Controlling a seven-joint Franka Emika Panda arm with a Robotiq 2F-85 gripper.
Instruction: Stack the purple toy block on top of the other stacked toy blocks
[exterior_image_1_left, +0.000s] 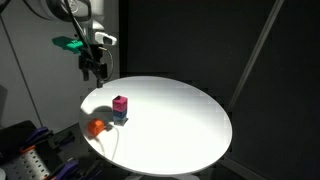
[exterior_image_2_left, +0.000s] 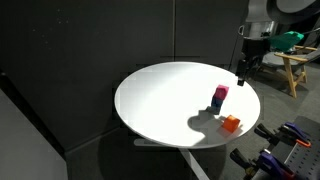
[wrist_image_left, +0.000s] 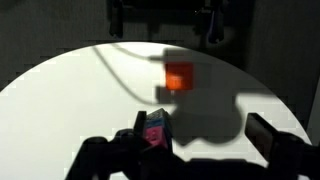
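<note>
Gripper (exterior_image_1_left: 95, 68) hangs in the air over the edge of the round white table (exterior_image_1_left: 180, 125), clear of every block. Its jaws are spread wide and hold nothing, as the wrist view confirms. The purple toy block (exterior_image_1_left: 97, 126) — orange in appearance — rests on the tabletop near the rim. It sits near the other stacked toy blocks (exterior_image_2_left: 218, 99) without touching them — magenta-pink cube (exterior_image_1_left: 120, 102) squarely upon dark blue cube (exterior_image_1_left: 120, 116).

The purple toy block (exterior_image_1_left: 97, 126) is a small cube, orange in appearance, resting flat. The other stacked toy blocks (exterior_image_1_left: 120, 108), magenta-pink atop dark blue, stand near it, apart.
</note>
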